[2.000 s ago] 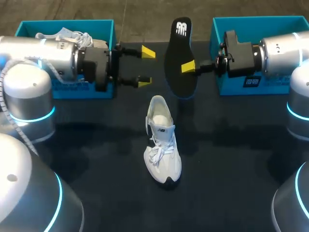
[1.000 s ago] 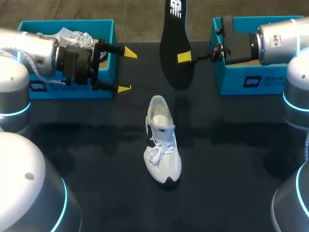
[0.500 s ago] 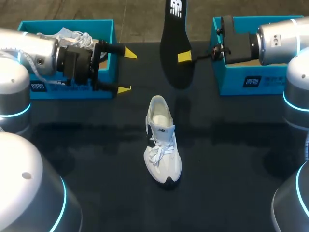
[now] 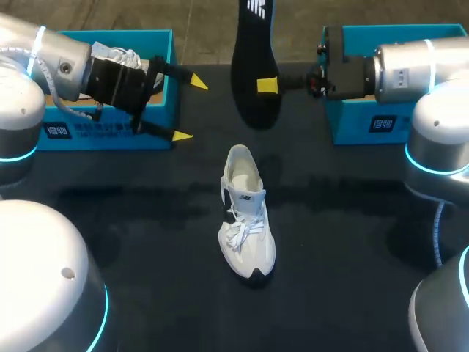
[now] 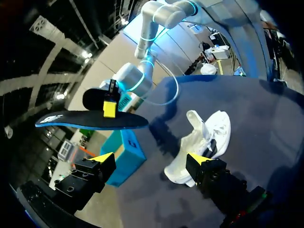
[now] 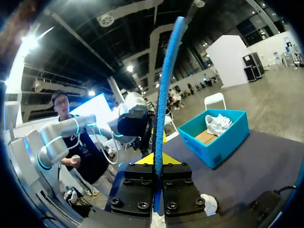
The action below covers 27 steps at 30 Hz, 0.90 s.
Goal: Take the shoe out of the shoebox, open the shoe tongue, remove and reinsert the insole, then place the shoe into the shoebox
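The insole [image 4: 253,66] lifted higher, pinched in right claw [image 4: 268,85]; left claw [image 4: 189,108] gapes wide. Two shoes [image 4: 245,220] [image 4: 110,53], two shoeboxes [image 4: 110,137] [image 4: 381,125].

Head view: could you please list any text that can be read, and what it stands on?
On the insole: white logo, no readable words.
On the left shoebox: black front label, too small to read.
On the right shoebox: black front label, too small to read.
On the shoe: dark tongue mark, too small to read.
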Each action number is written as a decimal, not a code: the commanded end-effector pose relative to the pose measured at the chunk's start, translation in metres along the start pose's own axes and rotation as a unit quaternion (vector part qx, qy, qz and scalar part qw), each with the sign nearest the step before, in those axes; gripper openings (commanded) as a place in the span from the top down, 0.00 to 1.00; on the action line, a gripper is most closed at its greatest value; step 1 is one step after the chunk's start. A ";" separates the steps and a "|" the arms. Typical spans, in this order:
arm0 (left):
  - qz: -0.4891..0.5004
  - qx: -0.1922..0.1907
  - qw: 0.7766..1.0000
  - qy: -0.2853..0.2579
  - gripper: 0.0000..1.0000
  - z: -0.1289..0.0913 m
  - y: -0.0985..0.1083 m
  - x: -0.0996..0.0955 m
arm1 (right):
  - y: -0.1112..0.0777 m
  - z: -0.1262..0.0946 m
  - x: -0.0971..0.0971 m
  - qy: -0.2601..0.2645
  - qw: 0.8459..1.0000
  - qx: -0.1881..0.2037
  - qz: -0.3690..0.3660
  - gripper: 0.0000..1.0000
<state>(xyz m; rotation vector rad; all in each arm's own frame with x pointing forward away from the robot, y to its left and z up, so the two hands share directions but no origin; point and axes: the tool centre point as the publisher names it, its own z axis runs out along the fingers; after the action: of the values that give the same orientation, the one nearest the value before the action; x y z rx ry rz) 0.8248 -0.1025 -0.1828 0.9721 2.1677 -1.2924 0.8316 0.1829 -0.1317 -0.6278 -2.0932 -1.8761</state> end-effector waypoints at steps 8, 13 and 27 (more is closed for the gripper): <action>-0.052 -0.065 0.995 0.058 0.00 0.006 0.031 0.025 | 0.002 0.005 -0.002 0.000 1.000 0.002 0.000 1.00; -0.067 -0.067 0.994 0.045 0.00 0.017 0.046 0.034 | -0.002 0.009 -0.009 0.000 1.000 -0.010 -0.025 1.00; -0.126 -0.104 0.985 0.062 0.00 0.042 0.076 0.055 | -0.048 0.028 -0.049 0.026 0.998 -0.004 -0.064 1.00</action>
<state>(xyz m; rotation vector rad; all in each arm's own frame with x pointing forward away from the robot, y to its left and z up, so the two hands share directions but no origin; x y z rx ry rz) 0.8415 -0.0895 -0.2821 0.7348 2.5075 -1.1270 0.8468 0.1945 -0.1877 -0.4816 -2.1615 -1.9340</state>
